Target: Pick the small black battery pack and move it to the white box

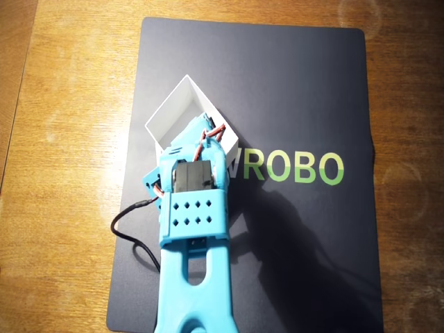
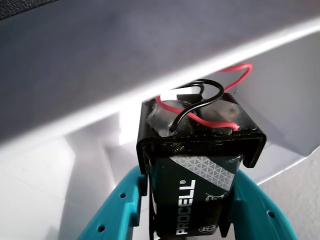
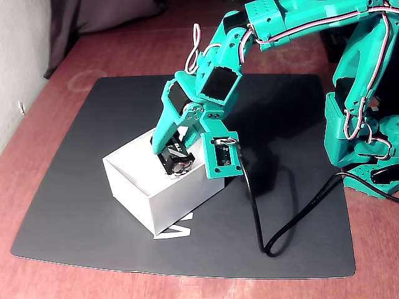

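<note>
The small black battery pack (image 2: 200, 155) carries a PROCELL cell and red and black wires on top. My gripper (image 2: 192, 200) is shut on it, a teal finger on each side. In the fixed view the gripper (image 3: 174, 152) holds the pack (image 3: 177, 161) inside the open top of the white box (image 3: 181, 202), just above its floor. In the overhead view the arm covers the pack; the red wires (image 1: 210, 132) over the box (image 1: 166, 107) are the arm's own. The wrist view shows the box's white inner walls (image 2: 50, 190) around the pack.
The box stands on a dark mat (image 1: 298, 83) with green "ROBO" lettering (image 1: 302, 168) on a wooden table (image 1: 62, 139). A black cable (image 3: 274, 240) loops over the mat to the right of the box. The arm's base (image 3: 355, 124) stands at the right.
</note>
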